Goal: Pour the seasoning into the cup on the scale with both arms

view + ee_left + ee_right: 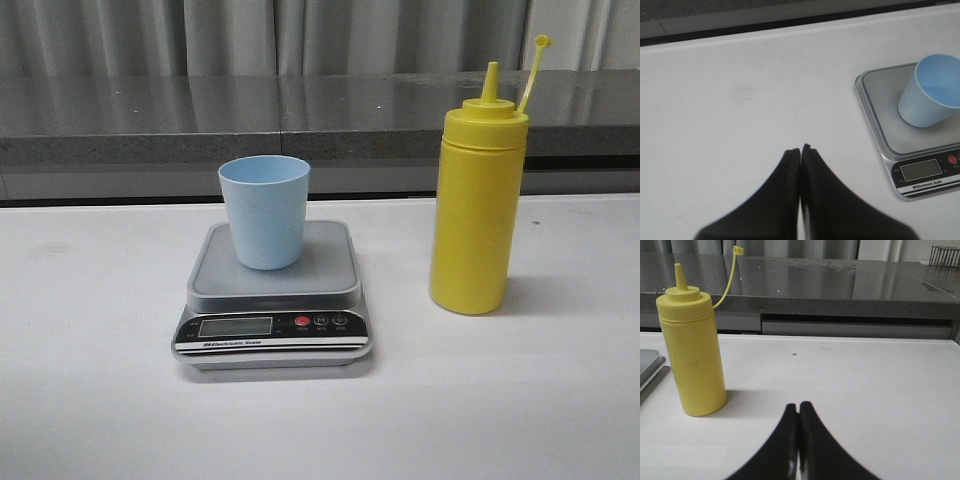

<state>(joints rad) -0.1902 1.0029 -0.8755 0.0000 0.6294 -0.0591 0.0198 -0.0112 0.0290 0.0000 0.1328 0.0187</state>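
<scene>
Bottle point(478, 215) stands upright, right of the scale point(273, 295) w/ cup point(264, 210) on it — nearer the right claw point(798, 407). Both claws pinched closed, empty; left claw point(800, 150) sits left of scale.

A white, matte surface point(90, 400) fills the foreground, with a faint grey smudge point(742, 92) on it in the left wrist view. Behind it runs a dark grey speckled stone counter point(250, 115), glossy on top. Pale pleated curtains point(230, 35) hang along the back. A wire rack point(944, 255) sits far off on the counter.
</scene>
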